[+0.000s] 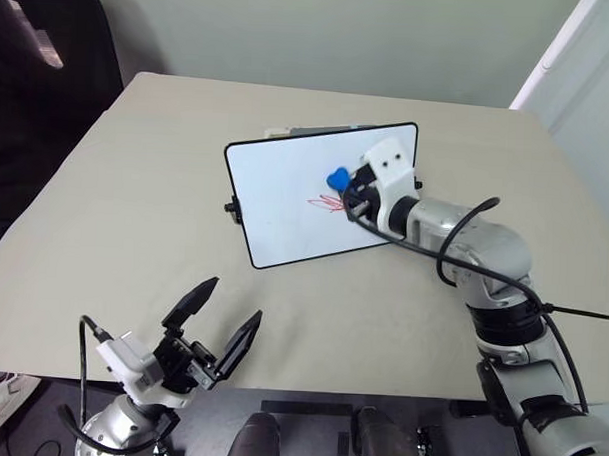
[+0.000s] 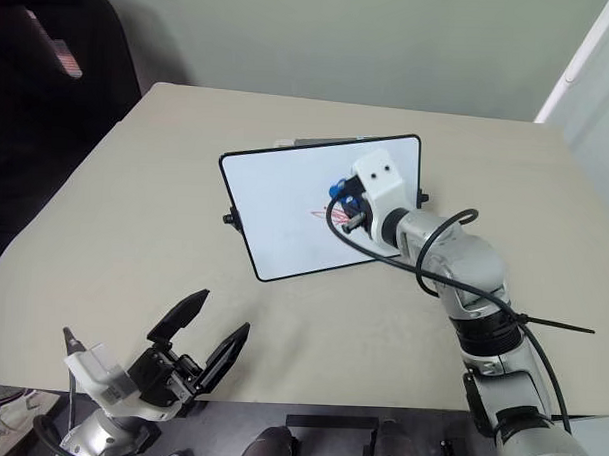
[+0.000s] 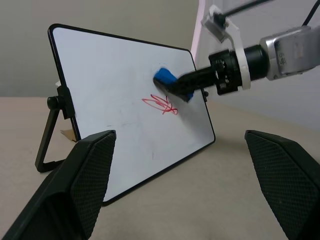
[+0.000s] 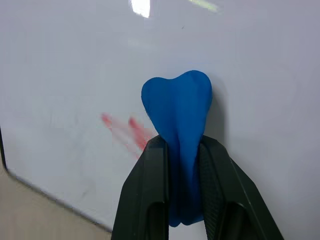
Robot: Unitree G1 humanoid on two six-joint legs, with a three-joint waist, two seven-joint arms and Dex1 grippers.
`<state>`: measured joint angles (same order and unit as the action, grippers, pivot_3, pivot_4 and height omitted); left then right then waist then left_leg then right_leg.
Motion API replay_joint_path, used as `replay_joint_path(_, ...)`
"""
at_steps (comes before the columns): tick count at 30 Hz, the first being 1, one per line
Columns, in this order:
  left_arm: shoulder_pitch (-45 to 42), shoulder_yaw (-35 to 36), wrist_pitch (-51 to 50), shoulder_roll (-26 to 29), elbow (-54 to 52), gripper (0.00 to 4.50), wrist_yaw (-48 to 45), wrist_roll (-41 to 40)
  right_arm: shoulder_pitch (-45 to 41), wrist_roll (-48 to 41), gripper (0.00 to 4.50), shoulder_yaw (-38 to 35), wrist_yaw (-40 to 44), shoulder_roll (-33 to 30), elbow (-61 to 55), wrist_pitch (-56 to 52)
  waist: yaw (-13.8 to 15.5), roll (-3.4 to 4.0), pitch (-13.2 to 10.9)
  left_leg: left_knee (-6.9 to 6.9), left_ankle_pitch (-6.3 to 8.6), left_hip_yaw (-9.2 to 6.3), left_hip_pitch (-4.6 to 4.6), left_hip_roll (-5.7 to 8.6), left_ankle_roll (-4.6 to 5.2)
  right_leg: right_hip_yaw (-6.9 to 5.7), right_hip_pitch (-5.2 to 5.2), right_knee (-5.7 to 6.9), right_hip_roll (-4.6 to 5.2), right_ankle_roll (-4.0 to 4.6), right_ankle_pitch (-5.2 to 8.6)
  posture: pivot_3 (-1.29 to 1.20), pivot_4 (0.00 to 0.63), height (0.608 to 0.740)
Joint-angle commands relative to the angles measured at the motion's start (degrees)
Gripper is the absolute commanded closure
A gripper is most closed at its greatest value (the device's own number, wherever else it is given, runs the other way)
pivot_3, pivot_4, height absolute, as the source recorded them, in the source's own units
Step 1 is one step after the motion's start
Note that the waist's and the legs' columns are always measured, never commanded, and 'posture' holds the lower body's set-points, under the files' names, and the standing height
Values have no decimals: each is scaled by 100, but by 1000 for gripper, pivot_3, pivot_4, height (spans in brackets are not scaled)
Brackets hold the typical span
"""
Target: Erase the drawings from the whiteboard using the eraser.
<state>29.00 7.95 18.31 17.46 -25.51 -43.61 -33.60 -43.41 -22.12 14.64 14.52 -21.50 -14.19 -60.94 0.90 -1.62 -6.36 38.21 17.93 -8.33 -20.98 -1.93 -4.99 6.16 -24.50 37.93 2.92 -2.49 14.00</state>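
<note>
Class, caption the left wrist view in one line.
Right gripper presses blue eraser onto whiteboard above red drawings.

You have one whiteboard (image 1: pixel 286 192) standing on one table (image 1: pixel 115 211), with one red scribble (image 1: pixel 327 202) on its face. One blue eraser (image 1: pixel 337 176) is in play. You can count two grippers: the right (image 1: pixel 352 195) and the left (image 1: pixel 224 325), each with two black fingers (image 1: pixel 191 300).
</note>
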Motion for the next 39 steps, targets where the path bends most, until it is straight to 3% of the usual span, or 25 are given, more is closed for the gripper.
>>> replay_joint_path(1,28,48,38,-12,-41,0,-21,-26,242,238,4038,341,102,-158,-4,-311,-1,0,0,1,-1,3,1,0,-1,3,0,0,0,0,0,0,150,740)
replay_joint_path(7,26,69,38,-5,-29,0,-30,-48,348,460,4038,432,129,-214,7,-365,-3,2,-1,7,-4,12,1,0,10,10,1,1,-2,14,-11,0,150,740)
replay_joint_path(16,35,64,40,0,-39,0,-48,-57,-609,614,4038,-593,-226,209,321,-245,-32,9,-6,5,-21,23,-6,-14,24,24,-28,2,-30,73,-48,0,150,740)
replay_joint_path(30,50,44,44,-5,-60,0,-54,-48,409,751,4038,135,152,74,-129,-710,-30,4,-3,3,-20,39,-5,-18,22,29,-26,-1,-33,78,-44,0,150,740)
replay_joint_path(39,33,-14,45,-18,-63,0,-55,-8,-366,800,4038,-464,-15,272,61,-397,-49,7,-4,1,-21,45,-7,-24,25,32,-38,1,-38,72,-48,0,150,740)
